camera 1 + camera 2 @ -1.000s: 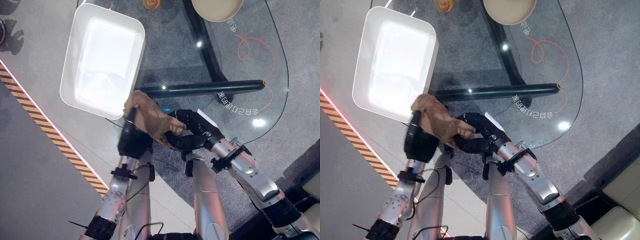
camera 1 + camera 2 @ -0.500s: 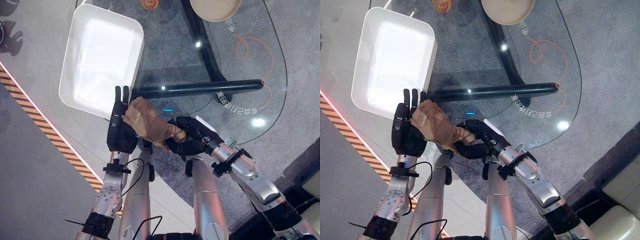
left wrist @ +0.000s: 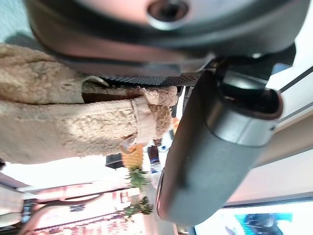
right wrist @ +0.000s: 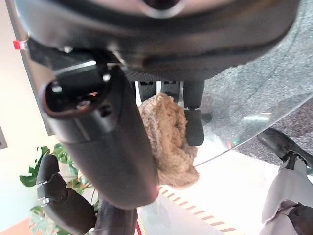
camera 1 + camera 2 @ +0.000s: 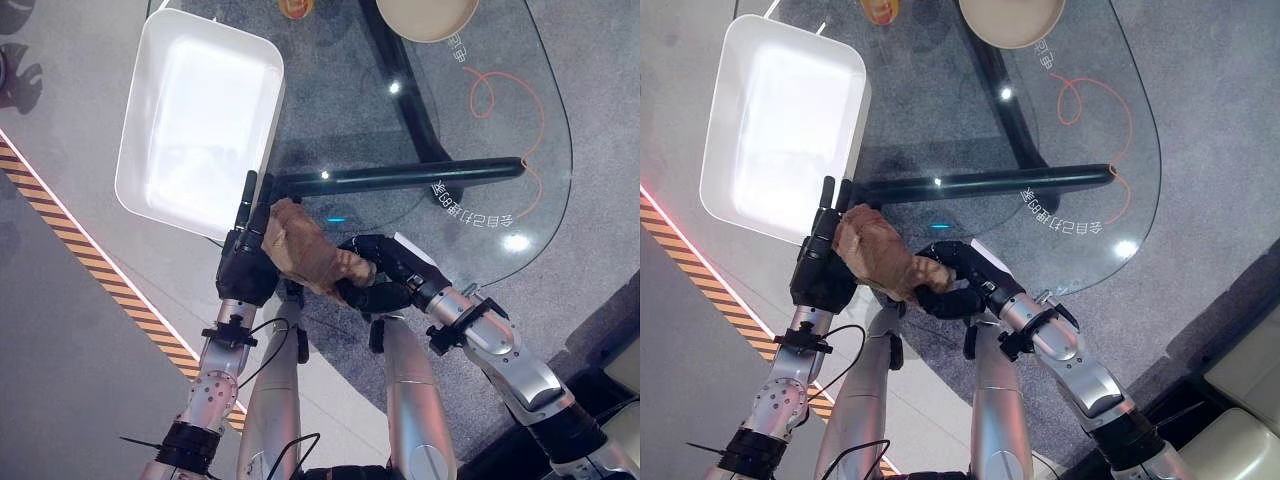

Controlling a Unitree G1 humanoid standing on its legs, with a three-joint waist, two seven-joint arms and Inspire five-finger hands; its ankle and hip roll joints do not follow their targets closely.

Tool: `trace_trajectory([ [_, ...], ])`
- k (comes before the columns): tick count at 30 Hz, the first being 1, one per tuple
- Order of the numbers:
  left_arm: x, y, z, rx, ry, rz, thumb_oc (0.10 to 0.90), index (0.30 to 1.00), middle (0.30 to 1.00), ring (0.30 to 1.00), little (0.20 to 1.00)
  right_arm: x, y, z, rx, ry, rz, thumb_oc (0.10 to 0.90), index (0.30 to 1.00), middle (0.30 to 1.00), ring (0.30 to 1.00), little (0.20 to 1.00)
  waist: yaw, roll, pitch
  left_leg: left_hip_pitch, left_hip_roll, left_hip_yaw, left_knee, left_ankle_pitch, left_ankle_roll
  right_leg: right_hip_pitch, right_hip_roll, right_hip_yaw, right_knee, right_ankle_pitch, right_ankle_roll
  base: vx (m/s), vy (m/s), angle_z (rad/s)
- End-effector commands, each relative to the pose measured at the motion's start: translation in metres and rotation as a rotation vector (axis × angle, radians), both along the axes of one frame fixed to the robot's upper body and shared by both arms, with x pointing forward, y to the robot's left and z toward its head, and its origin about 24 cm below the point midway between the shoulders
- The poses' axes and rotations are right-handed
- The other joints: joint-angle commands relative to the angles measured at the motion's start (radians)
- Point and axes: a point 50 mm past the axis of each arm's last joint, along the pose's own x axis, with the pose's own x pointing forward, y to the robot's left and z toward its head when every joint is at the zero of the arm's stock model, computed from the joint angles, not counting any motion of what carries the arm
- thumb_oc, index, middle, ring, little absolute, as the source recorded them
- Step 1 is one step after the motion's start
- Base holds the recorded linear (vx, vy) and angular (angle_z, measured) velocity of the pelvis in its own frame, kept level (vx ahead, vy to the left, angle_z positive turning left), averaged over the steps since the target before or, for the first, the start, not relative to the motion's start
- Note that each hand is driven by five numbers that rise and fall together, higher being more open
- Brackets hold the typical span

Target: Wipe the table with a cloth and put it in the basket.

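Holding cloth (image 5: 305, 251): right hand (image 5: 385, 283) clamped on it, left hand (image 5: 245, 260) fingers straight alongside; soft, limp, grip bunched middle

Cloth (image 5: 305, 252): tan, fleecy, bunched into a crumpled wad at the near edge of the glass table (image 5: 500, 130). Basket (image 5: 195, 120): white rectangular tub, upright, open side up, just beyond the cloth at the table's left edge.

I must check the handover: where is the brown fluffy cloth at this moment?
The brown fluffy cloth is held by the right hand, with the open left hand beside it, at the near edge of the glass table, just beside the white rectangular basket.
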Motion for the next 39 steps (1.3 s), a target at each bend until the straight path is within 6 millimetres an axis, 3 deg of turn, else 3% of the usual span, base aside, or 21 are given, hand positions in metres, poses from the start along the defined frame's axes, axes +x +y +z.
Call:
trace_trajectory([
  [1,-0.007,-0.021,0.027,0.094,-0.161,-0.125,0.800,0.900,0.900,0.900,0.900,-0.021,0.020,0.043,0.192,-0.225,0.149,0.100,0.300,0.300,0.300,0.200,0.000,-0.007,-0.026,-0.019,-0.077,0.077,0.135,-0.139,0.039,0.018,0.080,-0.024,-0.184,0.141,0.015,0.00,0.000,0.00],
  [19,-0.015,-0.030,0.013,0.399,-0.178,-0.252,0.800,0.900,0.900,0.900,0.900,-0.023,0.011,0.051,0.313,-0.277,0.065,0.100,0.300,0.300,0.300,0.200,-0.006,0.001,-0.026,-0.010,-0.073,0.092,0.120,-0.138,0.043,0.019,0.081,-0.021,-0.196,0.151,0.018,0.00,0.000,0.00],
  [25,-0.014,-0.026,0.017,0.384,-0.201,-0.235,0.800,0.900,0.900,0.900,0.900,-0.022,0.013,0.049,0.284,-0.264,0.075,0.100,0.300,0.300,0.300,0.200,-0.007,0.003,-0.026,-0.012,-0.071,0.094,0.123,-0.139,0.043,0.015,0.078,-0.020,-0.193,0.150,0.019,0.00,0.000,0.00],
  [26,-0.014,-0.023,0.020,0.349,-0.226,-0.207,0.331,0.498,0.498,0.498,0.431,-0.022,0.013,0.047,0.271,-0.257,0.074,0.100,0.300,0.300,0.300,0.200,-0.006,0.003,-0.026,-0.013,-0.070,0.095,0.126,-0.141,0.044,0.014,0.078,-0.020,-0.192,0.150,0.018,0.00,0.000,0.00],
  [27,-0.014,-0.022,0.021,0.335,-0.231,-0.197,0.100,0.300,0.300,0.300,0.200,-0.022,0.013,0.047,0.268,-0.254,0.074,0.100,0.300,0.300,0.300,0.200,-0.006,0.002,-0.026,-0.014,-0.070,0.094,0.127,-0.142,0.044,0.013,0.078,-0.020,-0.191,0.149,0.018,0.00,0.000,0.00],
  [39,-0.012,-0.018,0.027,0.194,-0.257,-0.137,0.100,0.300,0.300,0.300,0.200,-0.023,0.019,0.043,0.241,-0.222,0.111,0.100,0.300,0.300,0.300,0.200,0.001,-0.005,-0.026,-0.017,-0.073,0.085,0.127,-0.142,0.042,0.010,0.078,-0.023,-0.186,0.146,0.018,0.00,0.000,0.00],
])
